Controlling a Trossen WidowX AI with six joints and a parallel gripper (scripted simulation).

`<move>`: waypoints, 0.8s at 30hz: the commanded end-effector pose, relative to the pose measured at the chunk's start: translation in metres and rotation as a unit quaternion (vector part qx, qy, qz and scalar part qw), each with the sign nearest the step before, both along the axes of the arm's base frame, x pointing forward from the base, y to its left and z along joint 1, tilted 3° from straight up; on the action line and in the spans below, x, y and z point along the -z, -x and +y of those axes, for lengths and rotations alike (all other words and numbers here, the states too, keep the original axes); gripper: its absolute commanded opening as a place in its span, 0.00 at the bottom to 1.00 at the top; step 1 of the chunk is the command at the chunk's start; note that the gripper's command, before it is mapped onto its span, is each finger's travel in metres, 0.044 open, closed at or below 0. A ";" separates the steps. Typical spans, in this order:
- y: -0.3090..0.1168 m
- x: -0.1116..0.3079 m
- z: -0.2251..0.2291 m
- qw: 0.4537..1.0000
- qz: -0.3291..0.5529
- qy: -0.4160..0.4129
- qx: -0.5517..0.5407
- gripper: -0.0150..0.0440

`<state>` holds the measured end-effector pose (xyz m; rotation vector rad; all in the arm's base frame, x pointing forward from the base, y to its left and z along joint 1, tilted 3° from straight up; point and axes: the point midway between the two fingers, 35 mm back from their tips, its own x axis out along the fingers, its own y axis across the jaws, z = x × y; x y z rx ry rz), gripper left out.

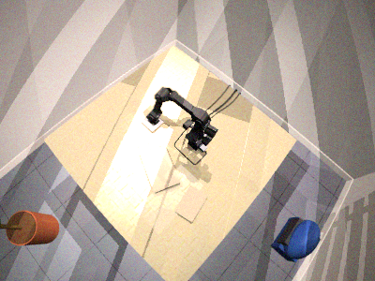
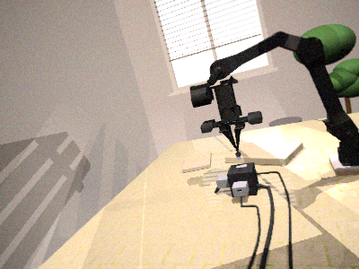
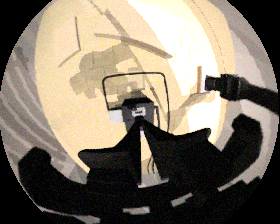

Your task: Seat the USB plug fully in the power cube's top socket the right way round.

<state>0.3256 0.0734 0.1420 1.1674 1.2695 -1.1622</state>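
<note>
The black power cube [image 2: 242, 174] [image 3: 129, 119] stands on the table, with a pale socket [image 3: 138, 112] on its top face. My gripper [image 2: 238, 152] [image 3: 140, 122] is shut on the USB plug and points down over the cube. A small grey-blue bit of the plug [image 2: 239, 156] shows below the fingertips, with a small gap between it and the cube's top in the exterior view. The plug is mostly hidden by the fingers, and which way round it faces cannot be told.
Pale adapters [image 2: 240, 188] [image 2: 222, 180] [image 3: 115, 116] sit on the cube's sides. Black cables [image 2: 271, 215] run from it, and a cable loop [image 1: 175, 145] [image 3: 135, 73] lies around it. Flat boards [image 1: 191, 205] [image 2: 197, 162] lie farther off on the table.
</note>
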 end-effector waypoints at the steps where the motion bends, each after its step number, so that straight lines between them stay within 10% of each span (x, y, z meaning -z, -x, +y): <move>1: 0.000 0.001 0.000 0.999 0.000 -0.001 -0.044 0.25; 24: 0.000 0.001 0.000 0.940 -0.007 -0.007 -0.341 0.25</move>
